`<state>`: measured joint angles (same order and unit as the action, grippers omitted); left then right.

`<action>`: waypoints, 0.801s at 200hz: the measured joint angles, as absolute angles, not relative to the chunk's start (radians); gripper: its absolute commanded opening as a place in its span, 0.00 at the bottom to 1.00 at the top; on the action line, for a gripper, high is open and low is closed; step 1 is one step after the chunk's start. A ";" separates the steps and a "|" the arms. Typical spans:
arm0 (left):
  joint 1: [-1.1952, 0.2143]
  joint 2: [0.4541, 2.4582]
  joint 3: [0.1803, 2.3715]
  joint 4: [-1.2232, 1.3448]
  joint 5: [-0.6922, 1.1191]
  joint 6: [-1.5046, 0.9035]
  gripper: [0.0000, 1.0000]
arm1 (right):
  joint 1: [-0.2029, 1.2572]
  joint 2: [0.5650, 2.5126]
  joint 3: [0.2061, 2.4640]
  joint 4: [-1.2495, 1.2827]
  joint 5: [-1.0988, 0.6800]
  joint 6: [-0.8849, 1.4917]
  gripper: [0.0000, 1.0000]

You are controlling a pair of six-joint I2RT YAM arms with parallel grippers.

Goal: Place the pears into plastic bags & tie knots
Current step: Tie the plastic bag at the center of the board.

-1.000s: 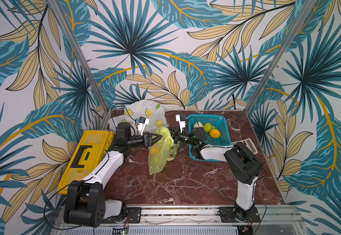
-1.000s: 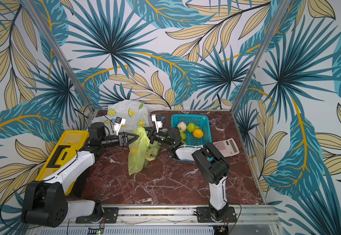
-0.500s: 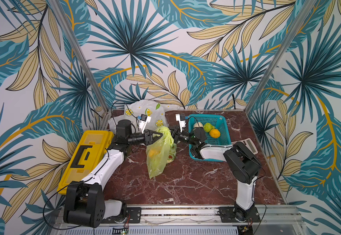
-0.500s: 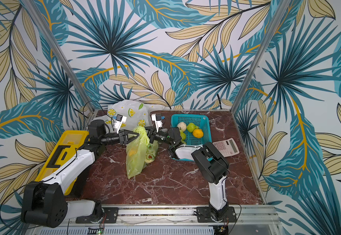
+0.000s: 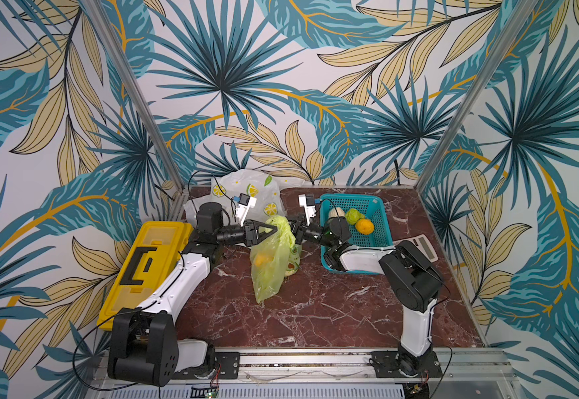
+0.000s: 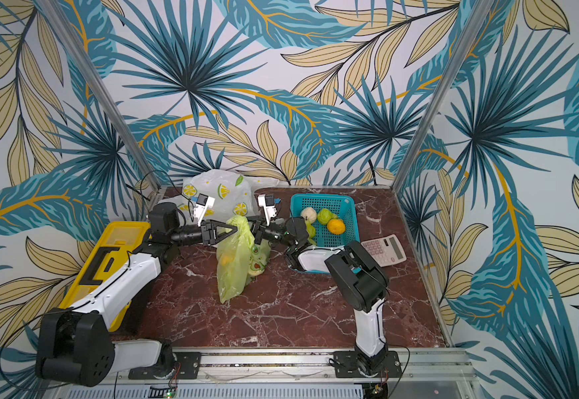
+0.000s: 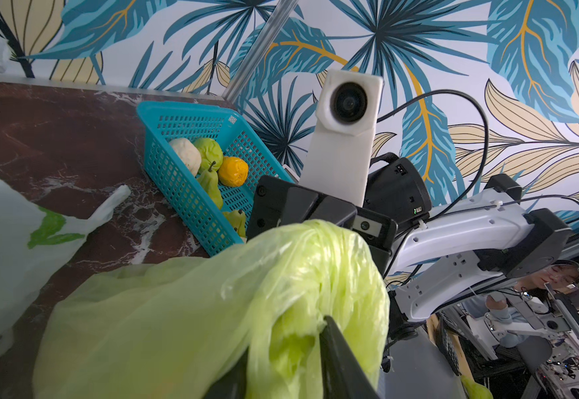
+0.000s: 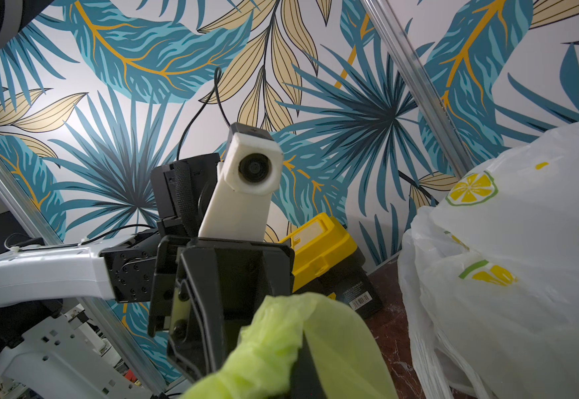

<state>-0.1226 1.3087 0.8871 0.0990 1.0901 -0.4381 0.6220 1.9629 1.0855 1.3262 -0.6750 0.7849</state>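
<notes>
In both top views you see the red marble table (image 5: 315,311) bare in front. At its middle, the left gripper (image 5: 273,228) and right gripper (image 5: 294,232) each grasp the top of the yellow-green bag (image 5: 267,273). Behind, pears (image 5: 354,216) lie in the teal basket (image 5: 383,221), before leaf-printed walls (image 5: 281,86).

1. The left gripper (image 5: 273,230) has come no nearer the teal plastic mesh basket (image 5: 350,202). A second ago it was already at the translucent yellow-green plastic bag (image 5: 267,273), on the side away from the basket; its tips still reach the bag's bunched top.
2. Its jaws, spread before, have narrowed onto that bunched plastic.
3. The left arm's wrist has also risen slightly.
4. The right gripper (image 5: 294,232), on the bag's basket side, has finished closing; a second ago its jaws were still slightly apart, and now they pinch the plastic.
</notes>
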 measured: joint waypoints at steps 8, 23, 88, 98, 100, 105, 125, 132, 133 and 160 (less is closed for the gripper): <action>-0.121 1.309 0.887 0.099 1.092 -0.437 0.25 | 0.622 1.963 1.084 1.326 -0.675 0.785 0.05; -0.115 1.309 0.888 0.098 1.097 -0.432 0.13 | 0.620 1.963 1.082 1.327 -0.676 0.785 0.04; -0.102 1.309 0.888 0.090 1.101 -0.439 0.00 | 0.614 1.959 1.062 1.327 -0.669 0.800 0.22; -0.100 1.309 0.888 0.090 1.096 -0.443 0.00 | 0.607 1.950 1.032 1.323 -0.658 0.802 0.29; -0.100 1.309 0.888 0.091 1.095 -0.445 0.00 | 0.605 1.946 1.024 1.319 -0.654 0.805 0.30; -0.099 1.309 0.888 0.091 1.091 -0.450 0.00 | 0.601 1.935 1.005 1.309 -0.648 0.802 0.32; -0.096 1.309 0.891 0.091 1.062 -0.474 0.00 | 0.580 1.846 0.913 1.197 -0.606 0.786 0.33; -0.095 1.309 0.893 0.090 1.053 -0.483 0.00 | 0.574 1.798 0.888 1.129 -0.586 0.770 0.33; -0.095 1.309 0.893 0.091 1.052 -0.483 0.00 | 0.574 1.792 0.886 1.120 -0.583 0.767 0.33; -0.094 1.309 0.897 0.090 1.017 -0.505 0.00 | 0.570 1.571 0.914 0.666 -0.498 0.693 0.30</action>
